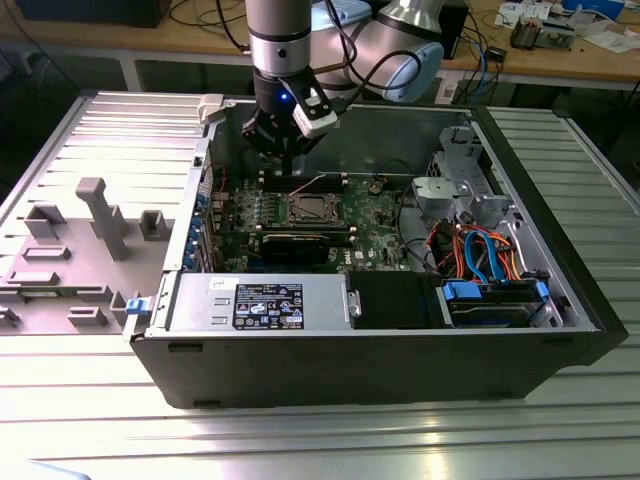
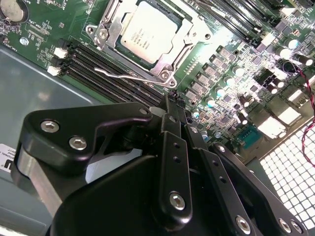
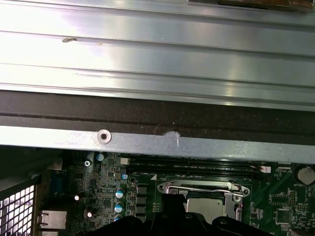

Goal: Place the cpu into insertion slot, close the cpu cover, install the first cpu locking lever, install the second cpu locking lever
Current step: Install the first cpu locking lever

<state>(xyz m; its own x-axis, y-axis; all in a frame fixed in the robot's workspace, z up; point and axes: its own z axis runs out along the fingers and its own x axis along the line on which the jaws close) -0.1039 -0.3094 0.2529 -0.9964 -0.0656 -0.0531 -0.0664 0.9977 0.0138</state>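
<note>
Overhead, the black gripper (image 1: 288, 150) hangs from the grey arm inside an open computer case (image 1: 560, 330), its fingers (image 2: 173, 120) pressed together and holding nothing. In the exterior view it sits above the far edge of the green motherboard (image 1: 385, 215), just behind the socket.

In the second wrist view the fingertips hover close above a thin silver locking lever (image 2: 129, 76) that slants up from the corner of the socket, out over the long black memory slots (image 2: 106, 69). The cpu (image 2: 147, 30), a flat square chip with a silver-grey top, sits in the insertion slot (image 1: 308, 209). The cpu cover (image 2: 170, 61), a thin silver frame, lies closed down around the chip, its cut-out showing the metal top. The cover's frame (image 3: 202, 189) and the chip (image 3: 209, 209) also show in the first wrist view, past the case's metal rim.

Rows of small capacitors (image 2: 224, 81) crowd the board beside the fingers. In the exterior view, a long black card (image 1: 305, 243) lies in front of the socket, and a silver power supply (image 1: 255, 303) with a dark label fills the near edge of the case. Toward the exterior view's right sit a metal drive cage (image 1: 465, 195) and a tangle of orange and blue cables (image 1: 480, 250). A grey fixture (image 1: 100, 215) with upright blocks stands on the ribbed metal table (image 1: 300, 440) at the exterior view's left.
</note>
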